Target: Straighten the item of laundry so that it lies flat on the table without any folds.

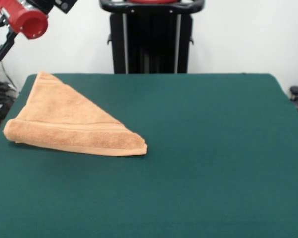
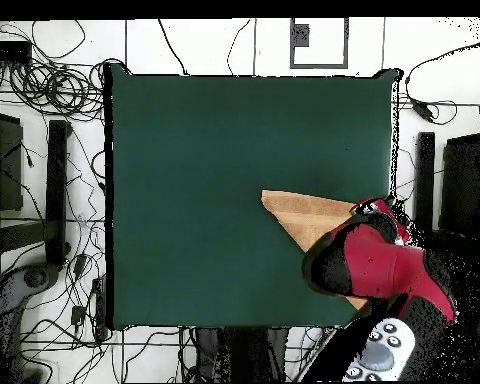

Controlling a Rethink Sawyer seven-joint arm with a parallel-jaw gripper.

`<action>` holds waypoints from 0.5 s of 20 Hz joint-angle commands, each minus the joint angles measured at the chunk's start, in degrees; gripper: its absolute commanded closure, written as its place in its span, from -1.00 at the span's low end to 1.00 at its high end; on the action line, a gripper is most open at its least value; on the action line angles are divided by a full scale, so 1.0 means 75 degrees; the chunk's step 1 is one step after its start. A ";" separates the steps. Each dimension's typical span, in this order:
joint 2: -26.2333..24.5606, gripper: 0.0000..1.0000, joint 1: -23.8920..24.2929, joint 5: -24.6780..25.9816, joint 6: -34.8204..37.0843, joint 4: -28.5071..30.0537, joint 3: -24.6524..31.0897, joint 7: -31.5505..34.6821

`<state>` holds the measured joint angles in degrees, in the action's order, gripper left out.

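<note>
Green table, towel folded into triangle

Towel half hidden under arm

A plain white wall fills the space behind the work area in the front view, evenly lit with no strong shadows. From overhead, the floor is white, marked into large squares by thin dark lines. Loose black cables lie tangled across it, thickest at the picture's left side. Dark, upright stands sit on the floor at both sides. A small grey-framed square lies on the floor near the top edge.
</note>
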<state>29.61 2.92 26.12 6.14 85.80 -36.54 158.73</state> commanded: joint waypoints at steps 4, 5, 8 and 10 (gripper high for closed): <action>-0.0808 -1.00 -0.0218 -0.0221 -0.0726 -0.0320 0.0446 0.0460; -0.0914 -1.00 -0.0228 -0.0296 -0.0833 -0.0326 0.0440 0.0540; -0.1234 -1.00 -0.0210 -0.0468 -0.1067 -0.0452 0.0432 0.0652; -0.1548 -1.00 -0.0292 -0.0678 -0.1322 -0.0573 0.0228 0.0797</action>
<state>24.04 2.14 25.36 1.61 83.94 -38.94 158.73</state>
